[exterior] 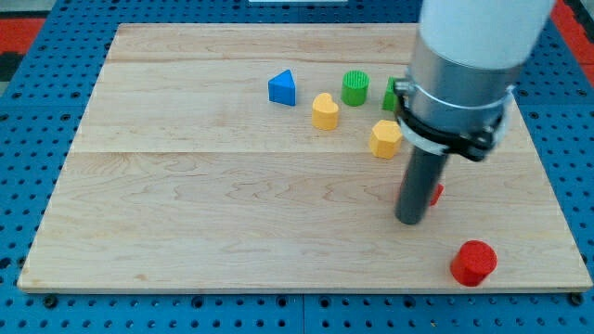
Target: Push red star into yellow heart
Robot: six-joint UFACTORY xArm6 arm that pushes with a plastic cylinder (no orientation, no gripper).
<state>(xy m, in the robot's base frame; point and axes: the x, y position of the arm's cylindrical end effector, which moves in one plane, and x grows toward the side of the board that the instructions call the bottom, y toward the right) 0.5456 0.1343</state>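
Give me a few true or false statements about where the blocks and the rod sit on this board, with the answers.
1. The yellow heart lies to the view's right of the blue block. True.
2. My tip rests beside the blue block. False: it is by the red star, which the rod mostly hides.
3. The red cylinder sits near the view's bottom right. True.
4. The green cylinder touches the yellow heart. False: a gap separates them.
5. The yellow hexagonal block lies at the view's far left. False: it is right of centre.
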